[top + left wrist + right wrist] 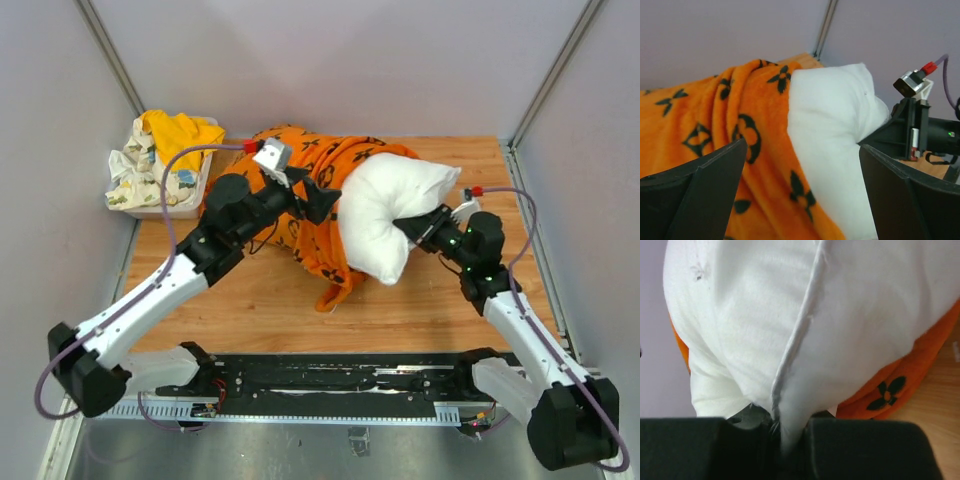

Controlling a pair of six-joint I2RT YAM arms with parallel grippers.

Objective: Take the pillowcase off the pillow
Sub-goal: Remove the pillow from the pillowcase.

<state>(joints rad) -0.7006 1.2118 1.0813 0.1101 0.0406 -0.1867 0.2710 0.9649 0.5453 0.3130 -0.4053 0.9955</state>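
Observation:
The white pillow (385, 215) sticks half out of the orange monogram pillowcase (310, 175) in the middle of the table. My right gripper (412, 230) is shut on the pillow's seamed edge (790, 390), pinching it between its pads. My left gripper (325, 203) is open, its fingers (695, 195) spread to either side of the pillowcase's open edge (760, 165) where it meets the pillow (830, 130). It holds nothing. The pillow's blue tag is hidden.
A white bin (160, 195) at the back left holds a yellow cloth (180, 130) and a white floral-print cloth (135, 165). Grey walls close in the table on three sides. Bare wood (420, 310) shows in front of the pillow.

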